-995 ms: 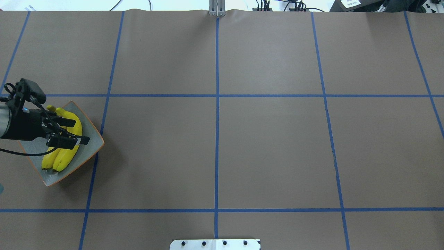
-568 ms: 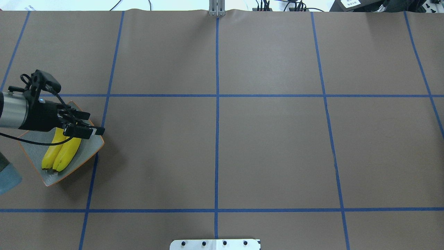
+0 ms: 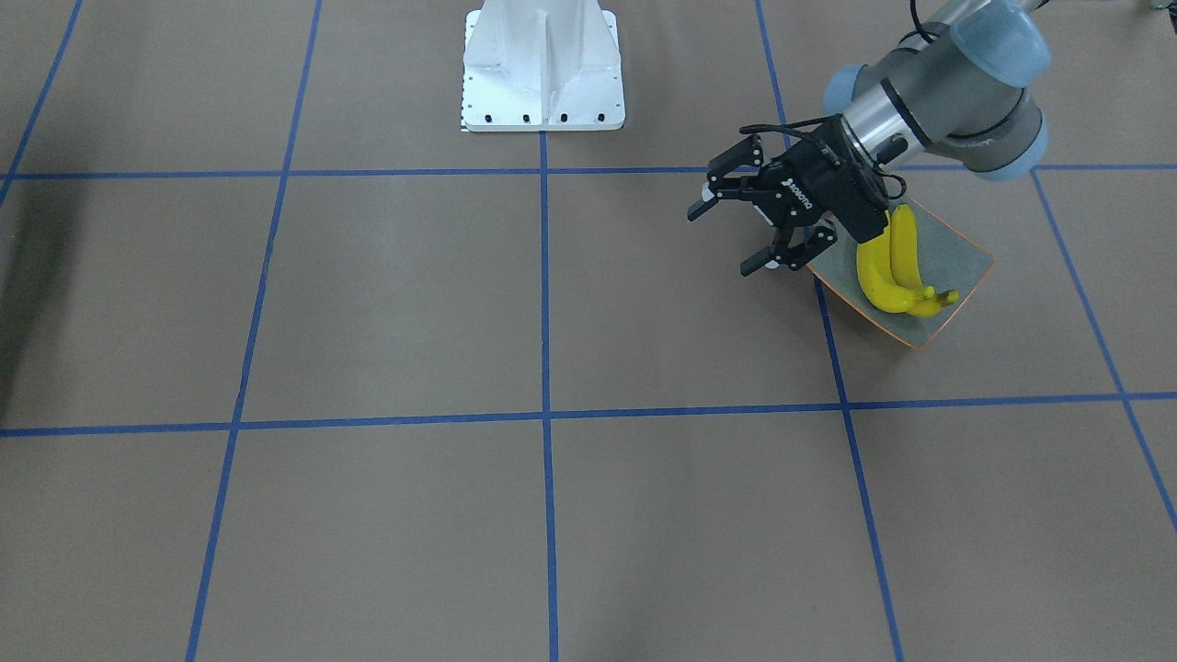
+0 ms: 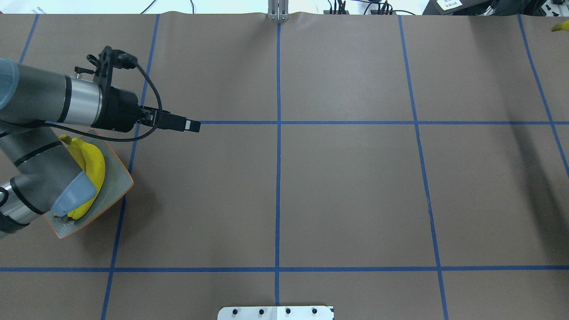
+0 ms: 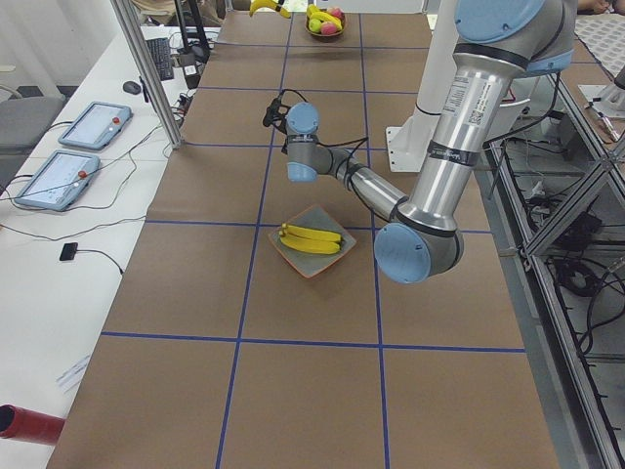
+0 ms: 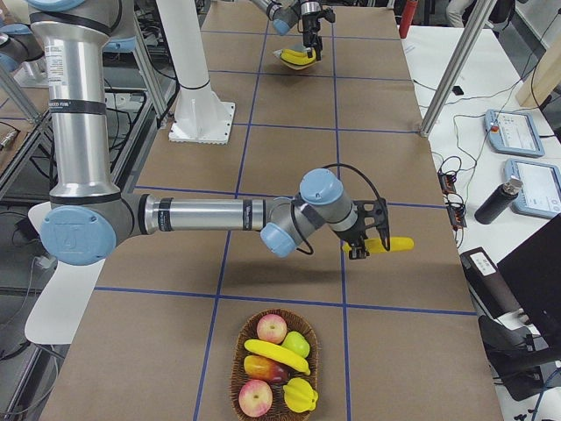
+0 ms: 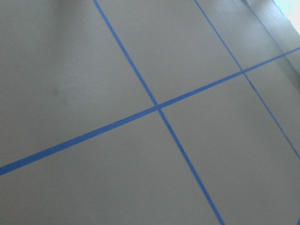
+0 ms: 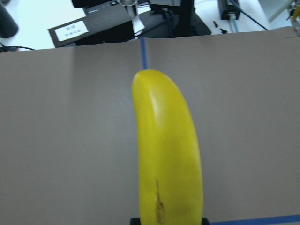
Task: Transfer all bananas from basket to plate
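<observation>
Two bananas [image 3: 890, 267] lie side by side on the plate [image 3: 961, 246], a grey dish with an orange rim, also seen in the overhead view as the plate [image 4: 114, 178]. My left gripper [image 3: 723, 241] hangs open and empty just off the plate's edge, toward the table's middle. Far along the table, my right gripper [image 6: 358, 249] is shut on a third banana [image 6: 391, 245], which fills the right wrist view [image 8: 168, 154]. The woven basket [image 6: 238, 379] holds another banana [image 6: 276, 353] among other fruit.
Red apples [image 6: 272, 328] and a yellow-green fruit [image 6: 297, 343] share the basket. The robot's white base [image 3: 542, 64] stands at the table's rear middle. Metal posts, tablets and a red cylinder [image 5: 29, 424] lie off the table's sides.
My left gripper has swung away from over the plate toward the table's middle, but the arm still partly hides the two bananas from overhead. A yellow banana tip has appeared at the overhead view's top right corner.
</observation>
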{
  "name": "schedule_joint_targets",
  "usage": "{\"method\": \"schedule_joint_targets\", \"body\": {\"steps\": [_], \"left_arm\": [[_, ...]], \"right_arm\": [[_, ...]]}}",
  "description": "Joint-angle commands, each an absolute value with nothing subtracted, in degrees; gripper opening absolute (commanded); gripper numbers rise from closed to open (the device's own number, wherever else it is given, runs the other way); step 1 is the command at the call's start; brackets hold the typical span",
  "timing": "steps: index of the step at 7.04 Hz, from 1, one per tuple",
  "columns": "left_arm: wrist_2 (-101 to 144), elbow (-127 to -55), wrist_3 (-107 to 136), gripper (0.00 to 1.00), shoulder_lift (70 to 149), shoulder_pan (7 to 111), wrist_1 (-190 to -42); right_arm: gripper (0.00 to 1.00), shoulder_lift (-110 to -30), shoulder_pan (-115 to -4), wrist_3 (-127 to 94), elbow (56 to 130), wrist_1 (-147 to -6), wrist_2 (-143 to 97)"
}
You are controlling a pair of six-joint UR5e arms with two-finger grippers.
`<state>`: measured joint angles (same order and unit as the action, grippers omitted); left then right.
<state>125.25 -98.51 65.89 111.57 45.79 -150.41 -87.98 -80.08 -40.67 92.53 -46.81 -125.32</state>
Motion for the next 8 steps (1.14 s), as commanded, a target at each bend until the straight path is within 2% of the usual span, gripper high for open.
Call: {"method": "schedule_joint_targets", "body": {"steps": [1, 4, 8], "left_arm": [[125.33, -98.17, 81.49, 1.00, 118.36, 44.48, -150.38], [120.17, -98.09, 95.23, 1.00, 125.66, 42.64, -150.38], [113.04, -96.42, 107.48, 1.00, 129.90, 42.28, -150.47]], "right_arm": [[0.00, -85.61, -72.80, -47.09, 101.30, -46.76, -125.24], [0.00, -78.96, -63.66, -54.09, 108.88, -46.84, -123.41], [0.00, -72.43, -43.38, -62.12, 114.68, -47.55, -99.37]]}}
